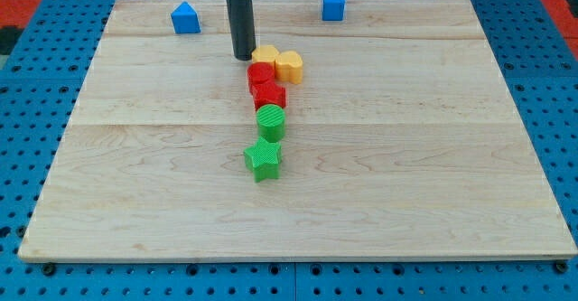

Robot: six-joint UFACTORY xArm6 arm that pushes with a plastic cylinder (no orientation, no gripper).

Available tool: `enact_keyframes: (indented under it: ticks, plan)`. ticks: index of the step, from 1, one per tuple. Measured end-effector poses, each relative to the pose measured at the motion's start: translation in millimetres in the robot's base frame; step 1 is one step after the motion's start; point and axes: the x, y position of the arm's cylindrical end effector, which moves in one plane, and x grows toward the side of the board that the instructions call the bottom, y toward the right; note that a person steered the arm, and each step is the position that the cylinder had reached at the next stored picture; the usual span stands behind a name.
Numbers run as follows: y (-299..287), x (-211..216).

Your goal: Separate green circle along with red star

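Note:
The green circle (271, 121) sits near the board's middle, touching a red block (270, 95) just above it. Another red block (260, 74) touches that one from above-left; which of the two is the star I cannot tell. A green star (263, 159) lies just below the green circle. Two yellow blocks (265, 55) (289, 65) sit at the top of the cluster. My tip (242, 58) rests on the board just left of the yellow block and above-left of the upper red block.
A blue block with a pointed top (185, 18) stands at the view's top left and a blue cube (333, 4) at the top, right of centre. The wooden board (433, 156) lies on a blue pegboard.

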Motion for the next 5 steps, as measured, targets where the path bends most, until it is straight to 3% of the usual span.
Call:
enact_keyframes:
  ticks: [1, 3, 4, 5]
  plan:
    - [0, 3]
    - [-42, 75]
    - [16, 106]
    - [59, 104]
